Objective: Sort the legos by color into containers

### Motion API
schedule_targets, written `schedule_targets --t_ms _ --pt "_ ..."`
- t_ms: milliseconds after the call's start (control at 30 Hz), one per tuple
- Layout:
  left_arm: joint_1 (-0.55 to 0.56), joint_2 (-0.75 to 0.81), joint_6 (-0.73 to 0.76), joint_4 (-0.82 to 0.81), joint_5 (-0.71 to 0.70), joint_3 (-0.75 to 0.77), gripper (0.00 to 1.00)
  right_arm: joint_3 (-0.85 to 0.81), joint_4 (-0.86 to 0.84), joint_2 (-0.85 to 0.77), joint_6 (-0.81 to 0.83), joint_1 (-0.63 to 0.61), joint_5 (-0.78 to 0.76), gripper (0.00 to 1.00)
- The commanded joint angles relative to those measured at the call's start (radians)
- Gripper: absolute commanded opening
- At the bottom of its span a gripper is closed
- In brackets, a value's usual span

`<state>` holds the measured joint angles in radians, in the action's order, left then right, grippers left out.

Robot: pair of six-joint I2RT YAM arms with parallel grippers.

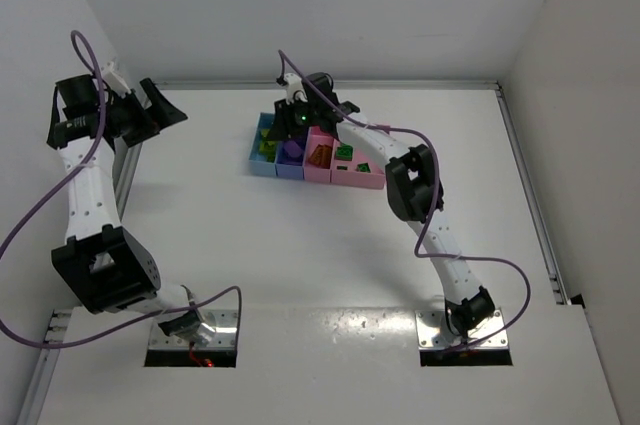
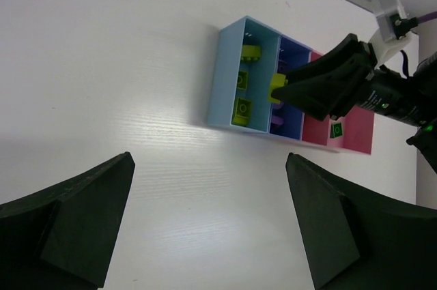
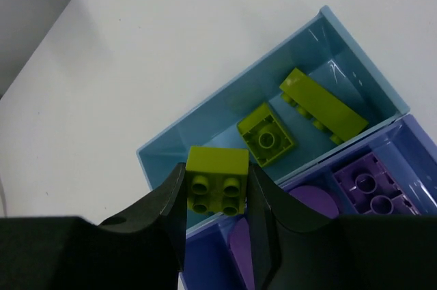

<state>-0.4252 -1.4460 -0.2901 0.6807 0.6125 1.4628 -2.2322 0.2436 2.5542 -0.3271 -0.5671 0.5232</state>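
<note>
The containers (image 1: 262, 167) stand as a joined row at the table's far middle: light blue, blue, narrow pink, wider pink. My right gripper (image 3: 217, 187) is shut on a yellow-green lego brick (image 3: 217, 179), studs facing the camera, and hangs over the near end of the light blue bin (image 3: 205, 109). A square yellow-green brick (image 3: 267, 134) and a long one (image 3: 323, 106) lie in that bin. Purple pieces (image 3: 369, 184) sit in the blue bin (image 3: 410, 147) beside it. My left gripper (image 2: 209, 157) is open and holds nothing, high above bare table to the left of the containers.
Orange pieces (image 1: 320, 155) lie in the narrow pink bin and green bricks (image 1: 343, 152) in the wider pink one. White walls close the table at the back and both sides. A metal rail (image 1: 528, 195) runs along the right edge.
</note>
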Motion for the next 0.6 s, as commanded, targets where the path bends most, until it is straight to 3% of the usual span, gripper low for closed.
schedule_targets --t_ms 0,33,100,133,200,367,567 --pt "-0.004 0.030 0.013 0.003 -0.007 -0.022 1.00 -0.047 -0.049 -0.008 0.019 -0.014 -0.006 0.21" --pt "-0.004 0.030 0.012 -0.006 -0.007 -0.035 1.00 -0.047 -0.058 -0.008 0.019 -0.014 -0.006 0.34" --pt "-0.004 0.041 0.012 -0.006 -0.007 -0.047 1.00 -0.047 -0.058 -0.008 0.019 -0.025 -0.006 0.50" --pt "-0.004 0.041 0.012 -0.016 -0.007 -0.058 1.00 -0.047 -0.058 -0.017 0.019 -0.034 -0.006 0.67" --pt "-0.004 0.041 0.012 -0.017 -0.026 -0.058 1.00 -0.037 -0.058 -0.034 0.039 -0.034 -0.018 0.82" --pt "0.005 0.050 0.023 -0.047 -0.037 -0.076 1.00 0.062 -0.121 -0.179 0.054 -0.045 -0.106 0.91" --pt "0.135 0.088 0.055 -0.170 -0.080 -0.130 1.00 0.209 -0.037 -0.440 0.129 0.044 -0.219 0.95"
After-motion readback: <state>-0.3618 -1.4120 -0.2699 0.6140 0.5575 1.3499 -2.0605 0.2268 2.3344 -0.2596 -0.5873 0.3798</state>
